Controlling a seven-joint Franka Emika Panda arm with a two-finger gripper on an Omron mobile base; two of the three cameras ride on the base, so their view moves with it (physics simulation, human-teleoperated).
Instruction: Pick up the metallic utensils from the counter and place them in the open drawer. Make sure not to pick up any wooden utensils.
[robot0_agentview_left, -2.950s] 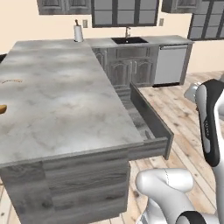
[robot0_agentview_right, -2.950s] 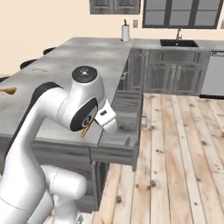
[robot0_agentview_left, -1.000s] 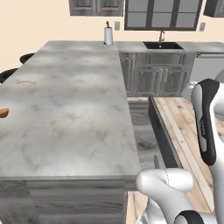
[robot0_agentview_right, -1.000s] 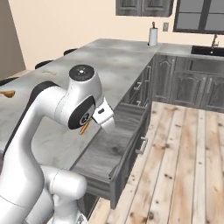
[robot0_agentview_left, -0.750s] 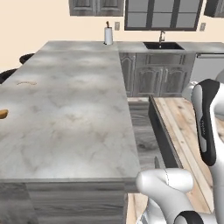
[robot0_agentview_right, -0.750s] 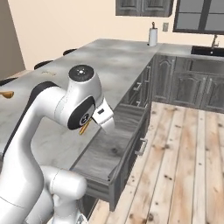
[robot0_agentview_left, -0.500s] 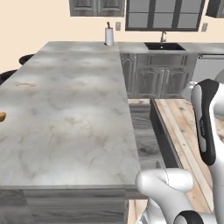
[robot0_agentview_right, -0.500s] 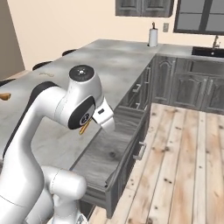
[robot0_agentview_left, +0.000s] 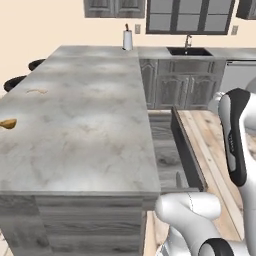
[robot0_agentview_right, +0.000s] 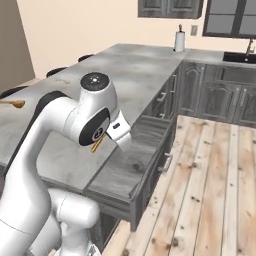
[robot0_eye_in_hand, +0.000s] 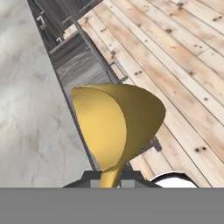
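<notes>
One tool (robot0_eye_in_hand: 112, 175) clamping one wooden spoon (robot0_eye_in_hand: 114, 127) — one open drawer (robot0_agentview_right: 131, 170), two wooden pieces (robot0_agentview_left: 8, 123) on counter (robot0_agentview_left: 85, 130)

A white paper towel roll (robot0_agentview_left: 127, 39) stands at the far counter corner. Beside it there is a dark sink (robot0_agentview_left: 189, 51) with a faucet, above grey cabinets (robot0_agentview_left: 172, 90). The floor (robot0_agentview_right: 220, 170) is light wooden planks.

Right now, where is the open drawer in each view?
Left base view: drawer right of centre, against the counter side.
Right base view: centre, jutting out below the counter.
Hand view: upper centre, above the held spoon.
Shared landmark: the counter's long edge, which the drawer leaves.
</notes>
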